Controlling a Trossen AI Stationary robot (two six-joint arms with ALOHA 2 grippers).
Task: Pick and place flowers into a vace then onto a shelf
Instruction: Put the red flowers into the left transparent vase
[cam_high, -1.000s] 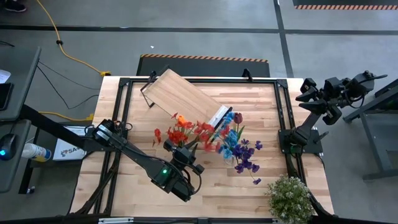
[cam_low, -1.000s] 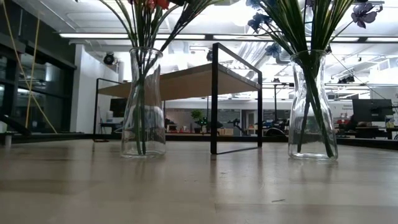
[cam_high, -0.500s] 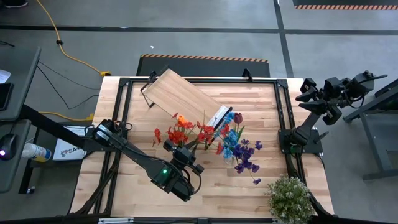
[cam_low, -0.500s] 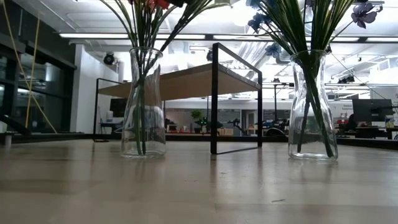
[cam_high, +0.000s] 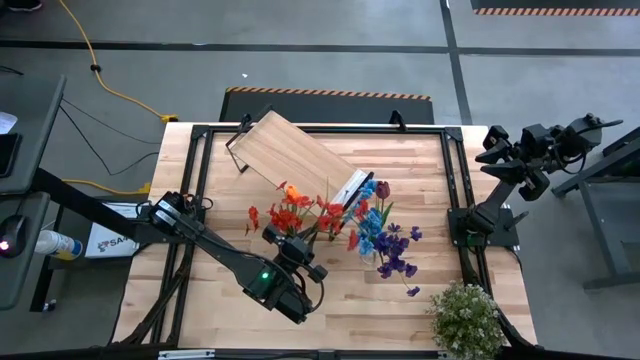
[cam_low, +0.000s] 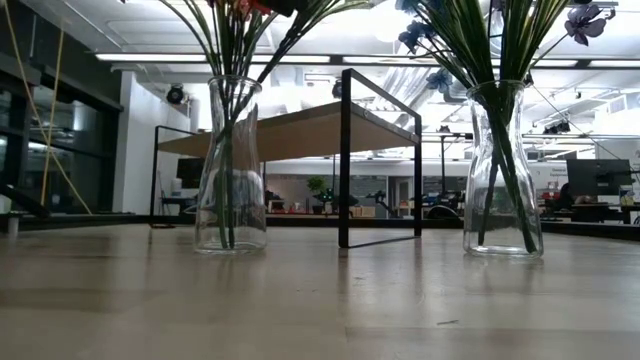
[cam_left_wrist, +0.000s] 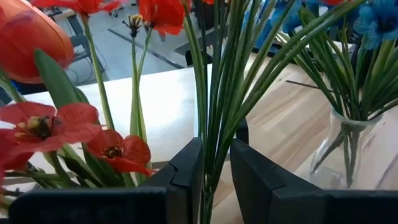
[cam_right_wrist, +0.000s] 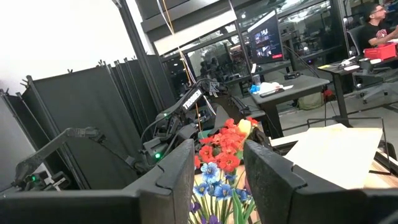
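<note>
Red and orange flowers (cam_high: 290, 215) stand in a clear glass vase (cam_low: 230, 170) at mid-table. Blue and purple flowers (cam_high: 385, 240) fill a second glass vase (cam_low: 503, 175) to their right. Both vases rest on their bases on the table. The shelf (cam_high: 295, 155), a light board on black frame ends, stands behind them toward the far edge. My left gripper (cam_high: 300, 243) is at the red bunch, part open around its stems. My right gripper (cam_high: 492, 145) waits open at the table's far right corner, touching nothing. My left gripper (cam_left_wrist: 216, 168) has the bundle of green stems (cam_left_wrist: 214, 124) of the red flowers between its two fingers, several stems together. It comes from the table's near side, its fingers lying across the stems. The stems stand upright, their lower ends (cam_low: 228, 215) in the vase on the table.
A bushy pale green-white plant (cam_high: 465, 318) sits at the near right corner. A black frame (cam_high: 200, 160) runs round the tabletop. The near strip of the table (cam_low: 320, 300) in front of both vases lies bare.
</note>
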